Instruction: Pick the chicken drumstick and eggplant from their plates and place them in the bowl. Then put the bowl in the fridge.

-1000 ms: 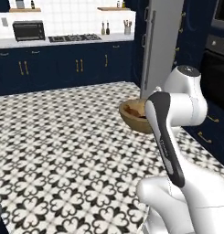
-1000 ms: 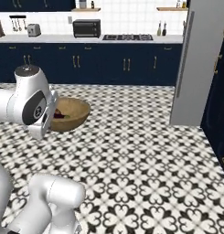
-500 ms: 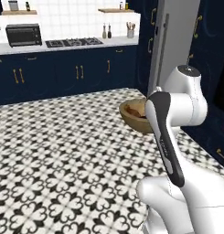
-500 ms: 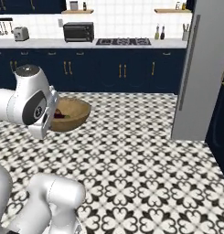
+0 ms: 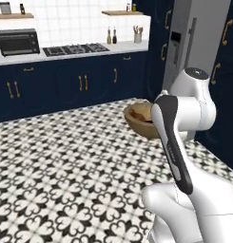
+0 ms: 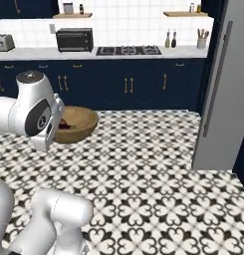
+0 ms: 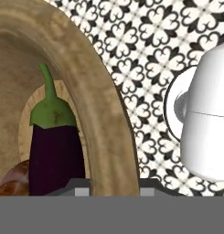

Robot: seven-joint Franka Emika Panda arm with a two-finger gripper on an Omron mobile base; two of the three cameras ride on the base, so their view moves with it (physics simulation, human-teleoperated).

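While your pincer (image 7: 109,186) was clamped on the rim of the bowl (image 7: 102,119), the eggplant (image 7: 54,151) and chicken drumstick (image 7: 13,180) lay inside it, just beyond the fingertips, above patterned floor (image 7: 145,41).

Black-and-white patterned tile floor (image 6: 143,169), grey fridge (image 6: 220,84) standing on it at three o'clock, navy cabinets (image 6: 118,84) along its far edge at twelve o'clock.

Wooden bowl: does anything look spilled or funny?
Nothing stands out. The round tan wooden bowl sits upright in the gripper, with the dark purple eggplant and reddish-brown drumstick inside.
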